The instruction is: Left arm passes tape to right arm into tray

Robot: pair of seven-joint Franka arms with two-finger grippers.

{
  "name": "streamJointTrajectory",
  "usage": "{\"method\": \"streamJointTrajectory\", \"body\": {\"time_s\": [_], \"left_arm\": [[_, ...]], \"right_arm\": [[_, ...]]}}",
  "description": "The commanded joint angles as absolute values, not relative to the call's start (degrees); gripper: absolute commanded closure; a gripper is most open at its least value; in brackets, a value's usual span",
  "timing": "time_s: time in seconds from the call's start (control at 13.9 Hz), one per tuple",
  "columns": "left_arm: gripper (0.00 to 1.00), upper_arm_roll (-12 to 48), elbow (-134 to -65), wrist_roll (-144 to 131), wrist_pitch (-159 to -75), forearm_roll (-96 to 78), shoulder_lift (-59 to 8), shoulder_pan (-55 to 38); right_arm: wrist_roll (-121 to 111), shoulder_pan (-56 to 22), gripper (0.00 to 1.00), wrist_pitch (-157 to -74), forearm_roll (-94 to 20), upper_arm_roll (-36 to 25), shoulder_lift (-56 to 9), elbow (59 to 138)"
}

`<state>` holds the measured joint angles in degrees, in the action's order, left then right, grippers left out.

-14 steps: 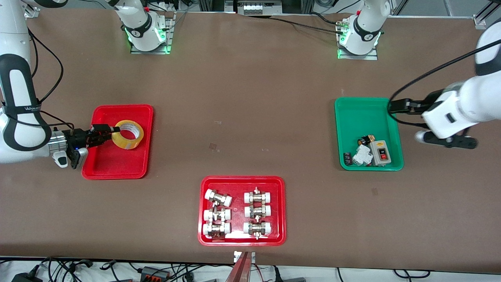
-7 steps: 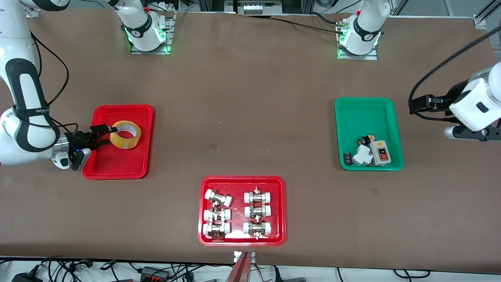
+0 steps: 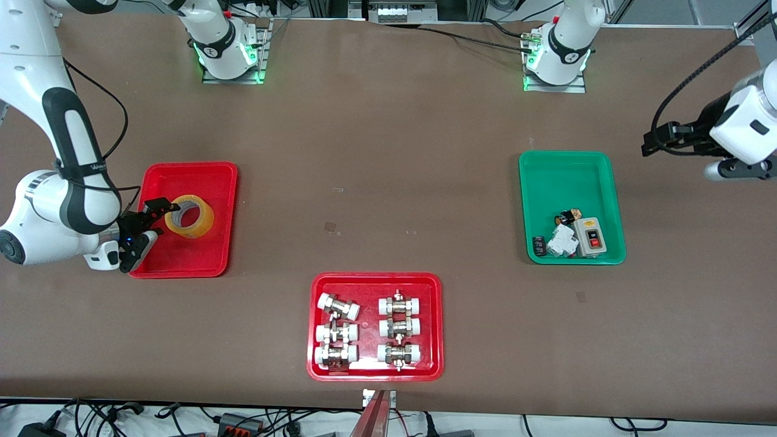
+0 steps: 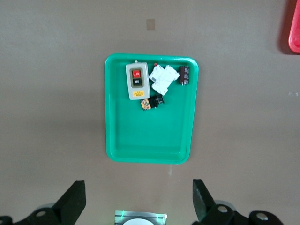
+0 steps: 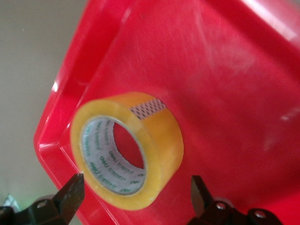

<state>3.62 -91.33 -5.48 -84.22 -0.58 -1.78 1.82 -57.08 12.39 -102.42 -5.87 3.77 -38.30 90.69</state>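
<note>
The table (image 3: 388, 182) is covered by a plain brown mat, with small pale marks scattered near its middle; cables and power strips lie along its edge nearest the front camera, and the two arm bases stand on plates lit green along the edge farthest from it. The tape (image 3: 189, 216) lies in the tray (image 3: 182, 258) toward the right arm's end of the table, tilted with its core hole showing; in the right wrist view the tape (image 5: 126, 150) rests against the red floor of the tray (image 5: 234, 70) near a corner. The right tool (image 3: 159, 211) is just beside the tape over the tray, its fingers spread wide to either side of the roll and not pressing on it. The left tool (image 3: 658, 139) waits in the air over bare table toward the left arm's end, near the green tray (image 3: 567, 167); its fingers stand wide apart with nothing between them. The green tray holds a grey switch box (image 3: 590, 237) and small electrical parts (image 3: 561, 240). A wider red tray (image 3: 375, 370), nearer the front camera, holds six pipe fittings (image 3: 367, 331) in two columns.
</note>
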Motion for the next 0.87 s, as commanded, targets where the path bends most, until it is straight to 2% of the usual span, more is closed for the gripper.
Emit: {"method": "streamJointTrajectory", "body": {"time_s": [0.0, 0.29, 0.58, 0.79], "left_arm": [[0.0, 3.9, -93.3, -5.3, -86.1, -0.9, 0.4, 1.0], [0.0, 4.3, -90.2, -4.7, -86.1, 0.4, -1.2, 0.4], [0.0, 4.3, -90.3, -4.7, -86.0, 0.4, -1.3, 0.4], [0.0, 4.3, -90.3, -4.7, -86.0, 0.4, -1.3, 0.4]], "right_arm": [[-50.7, 9.5, 0.0, -102.7, -0.9, 3.6, -31.8, 91.9], [-32.2, 4.0, 0.0, -101.3, 1.3, 3.6, -21.2, 94.0], [-8.2, -1.7, 0.0, -93.0, 2.5, 3.8, -12.4, 94.3], [-3.1, -2.6, 0.0, -91.1, 2.1, 4.0, -6.4, 95.4]]}}
